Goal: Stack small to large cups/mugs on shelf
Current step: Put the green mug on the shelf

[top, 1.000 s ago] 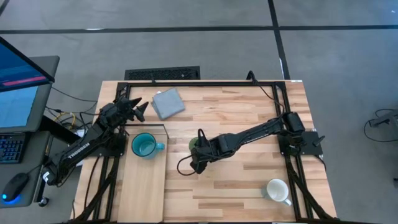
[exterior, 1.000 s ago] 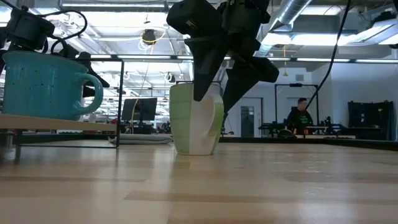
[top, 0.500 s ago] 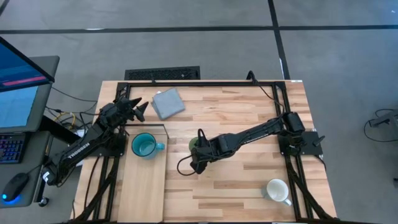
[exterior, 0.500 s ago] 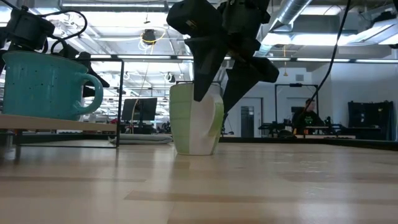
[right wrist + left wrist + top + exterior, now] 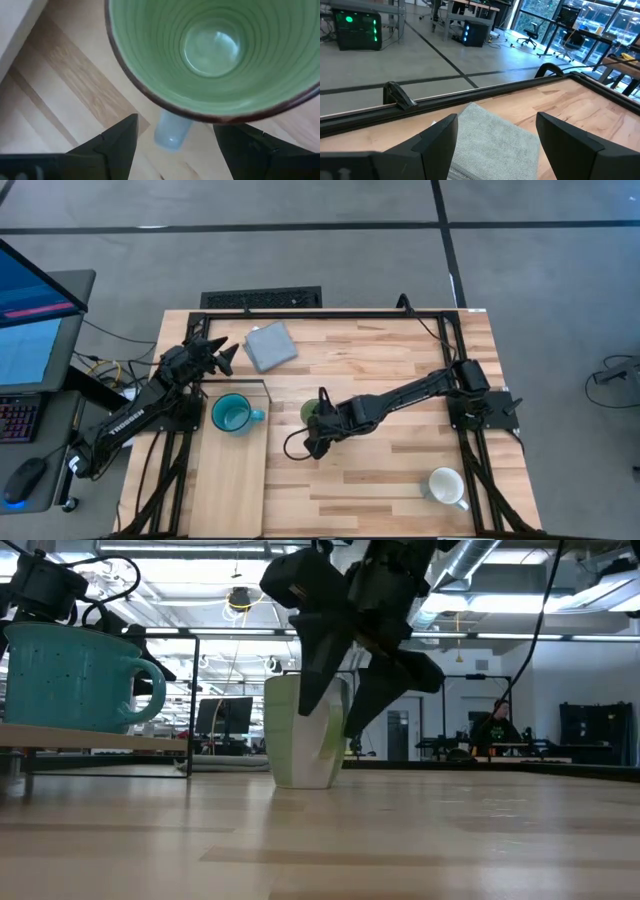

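Right gripper (image 5: 314, 423) at frame centre, fingers spread, straddling green mug (image 5: 303, 732) handle; we centre, then pinch squarely before lifting toward shelf (image 5: 228, 485).

My right gripper (image 5: 311, 430) hangs spread over the light green mug (image 5: 312, 412), a finger on either side of its handle (image 5: 171, 132). Bare planks lie open between that mug and the shelf (image 5: 228, 480). The teal mug (image 5: 233, 415) blocks the shelf's far end; the near stretch lies clear
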Motion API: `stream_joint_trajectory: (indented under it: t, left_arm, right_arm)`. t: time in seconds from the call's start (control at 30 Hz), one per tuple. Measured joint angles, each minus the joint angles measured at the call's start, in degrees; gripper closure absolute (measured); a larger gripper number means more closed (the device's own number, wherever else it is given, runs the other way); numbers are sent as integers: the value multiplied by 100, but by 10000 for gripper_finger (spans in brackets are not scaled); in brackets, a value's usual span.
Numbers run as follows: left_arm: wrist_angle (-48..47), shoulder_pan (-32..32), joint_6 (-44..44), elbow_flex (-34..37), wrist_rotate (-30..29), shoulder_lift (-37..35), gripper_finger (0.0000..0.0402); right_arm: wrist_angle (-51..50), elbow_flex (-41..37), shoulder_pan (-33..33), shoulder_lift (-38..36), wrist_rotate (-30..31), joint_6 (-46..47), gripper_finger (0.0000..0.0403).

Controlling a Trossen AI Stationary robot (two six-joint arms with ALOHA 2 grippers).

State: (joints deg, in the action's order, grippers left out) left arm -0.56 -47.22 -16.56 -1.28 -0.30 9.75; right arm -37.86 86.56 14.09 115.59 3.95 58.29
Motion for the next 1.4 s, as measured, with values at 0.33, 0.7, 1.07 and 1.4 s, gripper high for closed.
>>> stream_joint_trajectory:
  t: [0.33,0.7,1.07,1.4]
  left_arm:
    - [-1,0,3,0,-4,1,140]
    - [-2,0,7,0,-9,1,140]
    - [0,0,7,0,-11,-1,140]
    - [-2,0,7,0,-11,-1,140]
  right_arm:
    - [21,-4,-42,0,58,-18,123]
    - [-4,-4,-48,0,56,-21,178]
    - [-343,-4,-48,0,58,-134,300]
    - [-832,105,-48,0,13,-608,323]
